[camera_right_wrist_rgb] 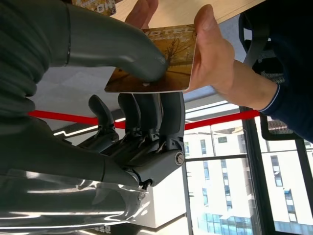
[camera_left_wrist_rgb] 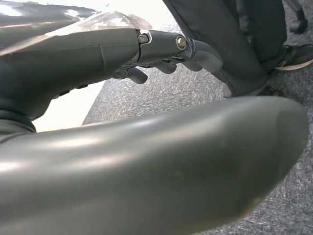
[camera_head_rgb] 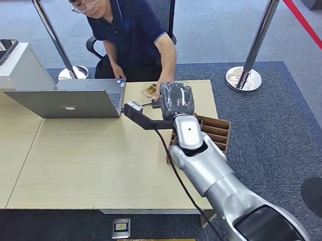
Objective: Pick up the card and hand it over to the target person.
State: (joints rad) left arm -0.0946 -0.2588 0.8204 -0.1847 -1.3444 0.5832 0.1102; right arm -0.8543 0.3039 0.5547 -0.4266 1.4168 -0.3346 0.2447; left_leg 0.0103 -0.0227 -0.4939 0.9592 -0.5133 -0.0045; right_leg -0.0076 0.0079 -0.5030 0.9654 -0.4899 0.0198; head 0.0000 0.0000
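Holding: my right robot hand pinches the card between thumb and fingers above the desk; the person's hand grips its far edge. Left robot hand: hanging, state untold. Risk: releasing late bends the card; early, it drops. Nearby: laptop, cardboard divider box, another card.

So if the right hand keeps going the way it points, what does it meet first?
Likely the person's hand, already gripping the far edge of the card that the right hand pinches; depth is unclear.
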